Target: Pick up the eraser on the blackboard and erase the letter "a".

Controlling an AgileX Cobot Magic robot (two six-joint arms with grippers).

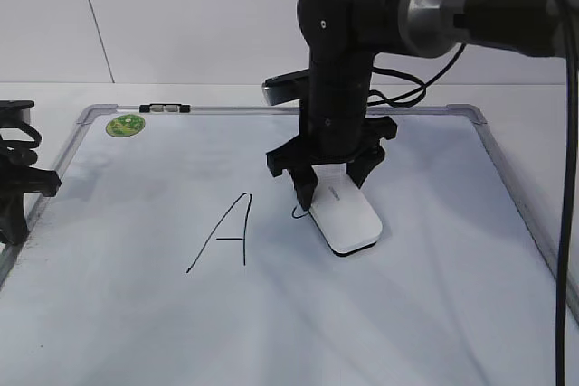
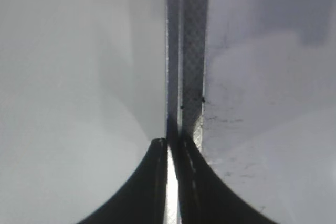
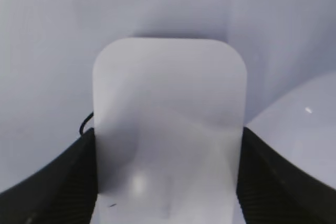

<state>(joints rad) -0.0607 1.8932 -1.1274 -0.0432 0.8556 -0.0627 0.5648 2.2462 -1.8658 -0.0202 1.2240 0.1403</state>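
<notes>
The white eraser (image 1: 348, 219) lies on the blackboard (image 1: 136, 314) right of centre, with its dark underside against the surface. My right gripper (image 1: 335, 189) comes straight down from above and is shut on the eraser's far end. In the right wrist view the eraser (image 3: 168, 103) fills the space between both black fingers (image 3: 68, 182) of the right gripper (image 3: 167, 182). Only a short black stroke of the letter "a" (image 1: 296, 214) shows at the eraser's left edge (image 3: 84, 124); the remainder is hidden under it. My left gripper (image 1: 18, 178) rests shut at the board's left edge, empty (image 2: 170, 142).
A large capital "A" (image 1: 226, 232) is drawn left of the eraser. A round green sticker (image 1: 126, 125) and a black-silver clip (image 1: 164, 108) sit on the far left frame. The board's metal frame (image 2: 191, 51) runs under my left gripper. The right arm's cable (image 1: 570, 223) hangs at the right.
</notes>
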